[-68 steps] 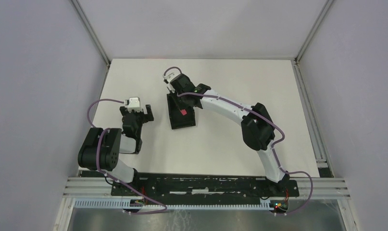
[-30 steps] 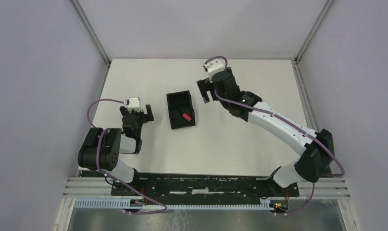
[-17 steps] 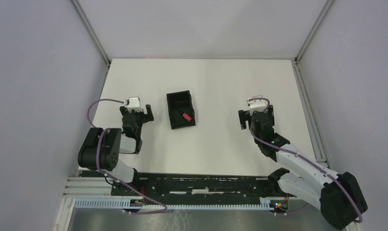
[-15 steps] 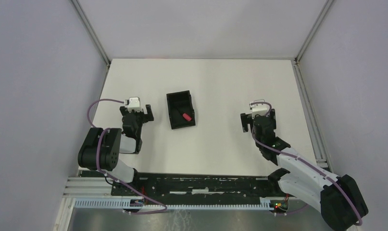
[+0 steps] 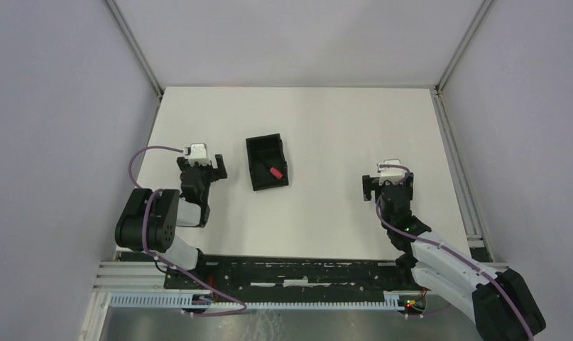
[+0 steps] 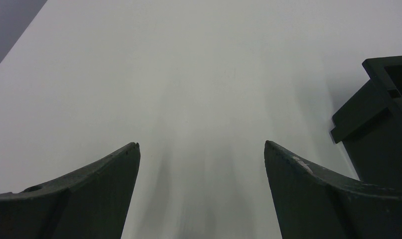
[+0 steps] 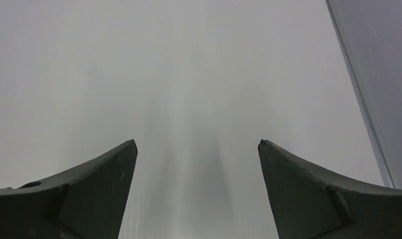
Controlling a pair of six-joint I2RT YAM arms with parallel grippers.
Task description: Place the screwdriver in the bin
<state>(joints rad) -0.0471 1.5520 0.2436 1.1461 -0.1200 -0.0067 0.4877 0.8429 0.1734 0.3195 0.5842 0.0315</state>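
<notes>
Top external view, screwdriver [image 5: 274, 172] lying inside bin [image 5: 253, 168], red handle toward its right wall, left gripper [image 6: 201, 145] fingers spread wide, holding nothing, near bin's left side over table [image 5: 326, 128], right gripper [image 7: 197, 143] fingers spread wide, holding nothing, well right of bin.

bin [image 5: 251, 167]: black rectangular open-top tray with low walls, upright on the table [image 5: 326, 128], left of centre, midway between near and far edges, slightly askew.
screwdriver [image 5: 274, 172]: tiny, red handle, lying inside the bin toward its near right corner; shaft too small to see.
</notes>
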